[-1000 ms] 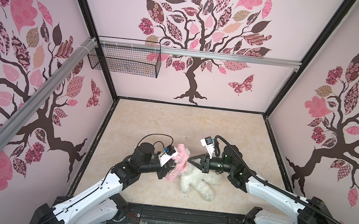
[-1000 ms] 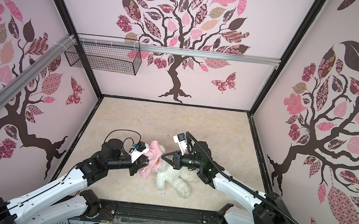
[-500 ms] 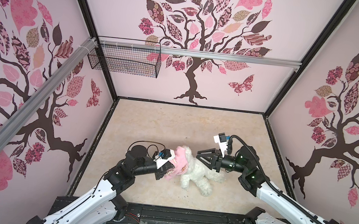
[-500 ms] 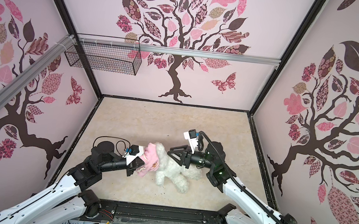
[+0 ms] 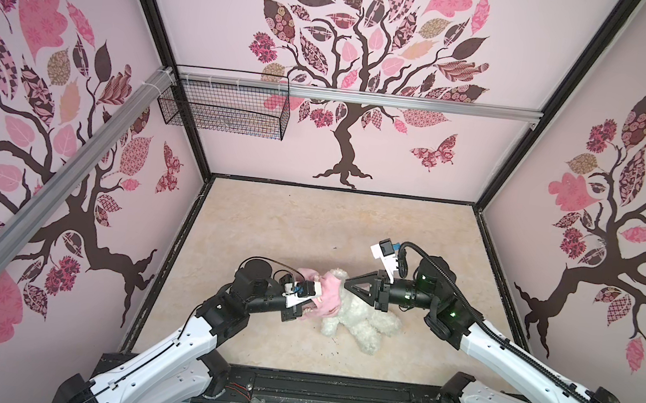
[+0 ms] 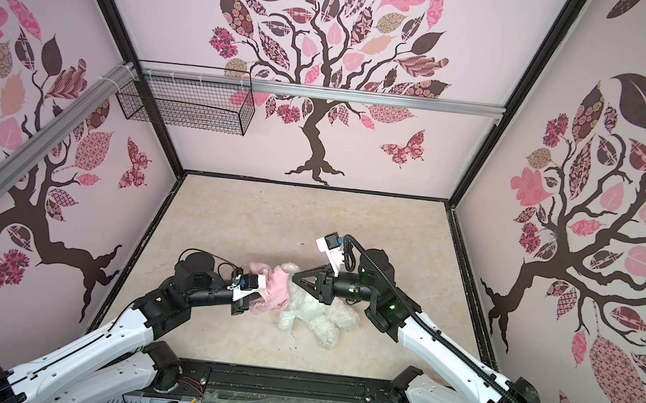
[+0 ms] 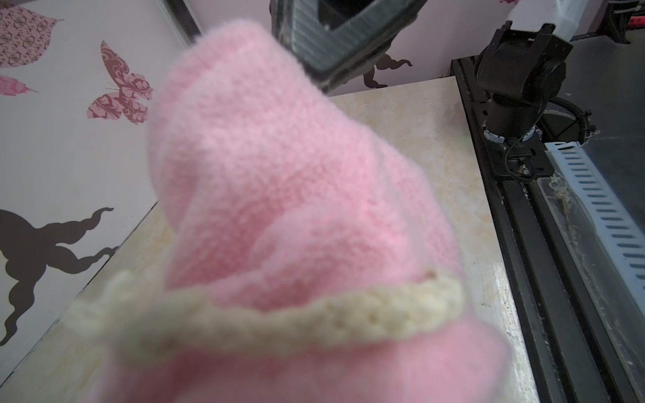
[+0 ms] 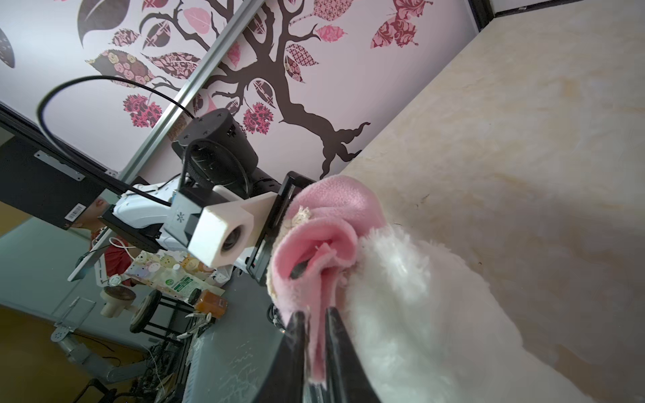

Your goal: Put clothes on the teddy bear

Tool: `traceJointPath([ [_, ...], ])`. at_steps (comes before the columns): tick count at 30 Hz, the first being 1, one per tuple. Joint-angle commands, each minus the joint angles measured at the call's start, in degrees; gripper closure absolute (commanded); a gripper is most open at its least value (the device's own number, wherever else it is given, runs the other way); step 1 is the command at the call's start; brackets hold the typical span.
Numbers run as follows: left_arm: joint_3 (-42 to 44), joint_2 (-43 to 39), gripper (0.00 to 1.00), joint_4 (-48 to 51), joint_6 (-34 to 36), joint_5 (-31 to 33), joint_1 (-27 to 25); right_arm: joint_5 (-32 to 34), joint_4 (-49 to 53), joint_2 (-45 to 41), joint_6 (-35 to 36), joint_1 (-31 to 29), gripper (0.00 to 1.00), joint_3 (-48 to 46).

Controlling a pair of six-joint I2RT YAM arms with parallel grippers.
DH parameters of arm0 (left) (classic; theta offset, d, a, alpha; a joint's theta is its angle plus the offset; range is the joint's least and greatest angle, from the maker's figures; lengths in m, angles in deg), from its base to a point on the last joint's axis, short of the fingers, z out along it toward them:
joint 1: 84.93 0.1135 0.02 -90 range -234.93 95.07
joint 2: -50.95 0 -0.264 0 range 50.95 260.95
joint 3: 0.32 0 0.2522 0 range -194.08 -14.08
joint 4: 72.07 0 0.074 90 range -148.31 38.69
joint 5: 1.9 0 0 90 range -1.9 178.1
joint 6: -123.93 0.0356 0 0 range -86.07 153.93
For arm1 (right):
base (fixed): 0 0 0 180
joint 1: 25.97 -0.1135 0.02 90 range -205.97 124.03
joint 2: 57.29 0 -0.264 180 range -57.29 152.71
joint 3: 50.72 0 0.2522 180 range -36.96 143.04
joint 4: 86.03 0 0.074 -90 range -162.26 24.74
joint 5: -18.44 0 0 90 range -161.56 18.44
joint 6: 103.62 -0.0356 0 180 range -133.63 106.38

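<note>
The teddy bear (image 5: 357, 319) (image 6: 315, 314), white and curly-furred, lies on its side on the beige floor. A pink shirt (image 5: 329, 291) (image 6: 275, 288) is bunched over its head end. My left gripper (image 5: 306, 307) reaches in from the left, its fingertips buried in the shirt. The shirt (image 7: 296, 192), with its cream trim, fills the left wrist view and hides the jaws. My right gripper (image 5: 346, 285) (image 8: 316, 314) comes from the right and is part open around a fold of the shirt (image 8: 324, 216) beside the bear's fur (image 8: 436, 314).
A black wire basket (image 5: 224, 104) hangs from the aluminium rail on the back wall at the left. Patterned walls close in the floor on three sides. A black rail (image 5: 332, 388) with the arm bases runs along the front edge.
My right gripper opened and drew back a little, then returned to the shirt and is part open at its edge. The left gripper kept its hold; bear and shirt shifted slightly.
</note>
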Motion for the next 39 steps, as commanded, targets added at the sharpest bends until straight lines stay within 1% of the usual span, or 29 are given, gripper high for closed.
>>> traceJointPath([
  [1, -0.2, -0.1, 1.00, -4.0, 0.9, -1.7, 0.0, 0.7, -1.0, 1.1, -0.7, 0.0, 0.87, -1.3],
  [4, -0.3, 0.3, 1.00, -3.9, 0.9, -1.7, 0.0, -1.3, -4.1, 3.1, -2.6, -0.1, 0.87, -2.0],
  [7, -0.5, 1.0, 1.00, -3.7, 1.0, -1.8, -0.2, -1.4, -6.0, 4.4, -3.3, -1.3, 0.84, -1.9],
  [12, -0.7, 1.5, 1.00, -3.4, 1.2, -2.0, -0.2, -1.1, -7.0, 6.3, -3.6, -3.0, 0.75, -1.4],
  [15, -0.8, 1.8, 1.00, -2.8, 1.4, -2.2, -0.3, -0.6, -7.9, 6.5, -4.2, -3.8, 0.73, -1.6],
  [22, -0.9, 2.3, 1.00, -2.1, 2.0, -2.1, -0.5, 1.4, -6.5, 8.0, -3.5, -6.0, 0.70, 0.0],
  [23, -1.0, 2.2, 1.00, -1.7, 2.3, -2.1, -0.6, 1.8, -6.4, 8.4, -3.3, -6.4, 0.71, 0.3],
  [25, -1.2, 2.3, 1.00, -1.4, 2.4, -1.9, -0.6, 3.0, -5.3, 9.2, -2.9, -6.9, 0.77, 1.1],
  [29, -1.1, 2.0, 1.00, -1.0, 2.8, -1.4, -0.7, 6.7, -3.8, 8.7, -2.0, -6.8, 0.99, 1.5],
  [31, -1.1, 1.7, 1.00, -0.5, 3.1, -0.3, -0.8, 9.6, -1.7, 6.9, -0.9, -6.7, 1.00, 1.6],
  [33, -0.9, 0.8, 1.00, -0.2, 3.3, 0.9, -0.8, 13.9, 1.0, 4.1, -0.1, -5.4, 1.00, 0.9],
  [37, 0.3, -1.4, 1.00, -0.7, 3.2, 1.4, -0.8, 16.8, 0.9, -0.2, -4.1, 0.7, 1.00, -2.5],
  [39, 0.6, -1.9, 1.00, -0.9, 3.1, 1.4, -0.8, 19.1, 1.3, -1.7, -4.3, 1.4, 1.00, -3.5],
])
